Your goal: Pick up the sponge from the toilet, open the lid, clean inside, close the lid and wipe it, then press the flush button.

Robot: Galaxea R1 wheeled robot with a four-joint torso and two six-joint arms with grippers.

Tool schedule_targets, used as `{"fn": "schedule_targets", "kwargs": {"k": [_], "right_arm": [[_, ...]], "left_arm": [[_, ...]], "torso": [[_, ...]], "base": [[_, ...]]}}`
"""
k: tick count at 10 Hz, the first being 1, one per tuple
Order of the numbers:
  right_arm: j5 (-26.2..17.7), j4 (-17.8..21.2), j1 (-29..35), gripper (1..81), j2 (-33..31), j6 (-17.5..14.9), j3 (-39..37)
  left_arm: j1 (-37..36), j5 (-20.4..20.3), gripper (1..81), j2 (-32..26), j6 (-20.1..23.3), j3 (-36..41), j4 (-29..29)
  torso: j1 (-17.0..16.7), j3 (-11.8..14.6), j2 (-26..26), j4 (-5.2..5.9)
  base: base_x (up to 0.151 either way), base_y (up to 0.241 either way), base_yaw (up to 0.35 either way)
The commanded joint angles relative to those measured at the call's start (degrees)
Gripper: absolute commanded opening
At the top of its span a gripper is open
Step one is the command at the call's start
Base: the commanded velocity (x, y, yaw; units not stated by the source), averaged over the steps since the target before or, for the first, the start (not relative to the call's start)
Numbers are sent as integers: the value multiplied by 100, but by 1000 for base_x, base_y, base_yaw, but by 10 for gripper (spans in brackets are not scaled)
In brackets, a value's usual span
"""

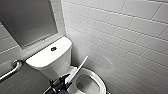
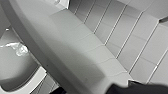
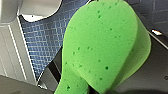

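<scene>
Closest to the lens, the sponge [image 3: 100, 50] stands upright before the right wrist camera, its lower end seated in the right gripper [image 3: 88, 86]. The jaws are judged clamped on it, since nothing else supports it. Behind it lies blue floor tile [image 3: 42, 37], well apart, so the right arm hangs clear of the work with the sponge held ready.

Beside the toilet [image 1: 53, 58] runs a white tiled wall [image 1: 120, 37]. On the toilet, the lid [image 1: 80, 67] is tilted part-way up on its hinge, edge-on to the head camera, exposing the bowl [image 1: 87, 83] for cleaning. Low from the left comes the left gripper [image 1: 66, 77], arm angled upward, touching the lid's near edge and apparently propping it. Its jaws are open, but whether they grip the lid cannot be told. On the tank top sits the flush button [image 1: 53, 48], untouched.
</scene>
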Motion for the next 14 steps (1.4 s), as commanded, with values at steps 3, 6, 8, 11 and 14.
{"fn": "schedule_targets", "kwargs": {"k": [3,6,8,11,14], "right_arm": [[-242,-136,8,10,-264,1,205],[-225,-127,-36,10,-317,1,258],[-207,-127,-89,10,-317,1,275],[-172,-127,-247,10,-448,1,442],[-163,-136,-247,10,-466,0,495]], "left_arm": [[-650,35,811,-574,55,133,102],[-624,-150,811,-707,28,-236,-4],[-624,-220,811,-525,28,-446,22],[-607,-334,811,-417,37,-834,49],[-474,-317,811,-522,46,-1107,101]], "torso": [[0,0,0,0],[0,0,0,0],[0,0,0,0],[0,2,0,0],[0,2,0,0]], "base": [[0,0,0],[0,0,0],[0,0,0],[0,0,0],[0,0,0]]}}
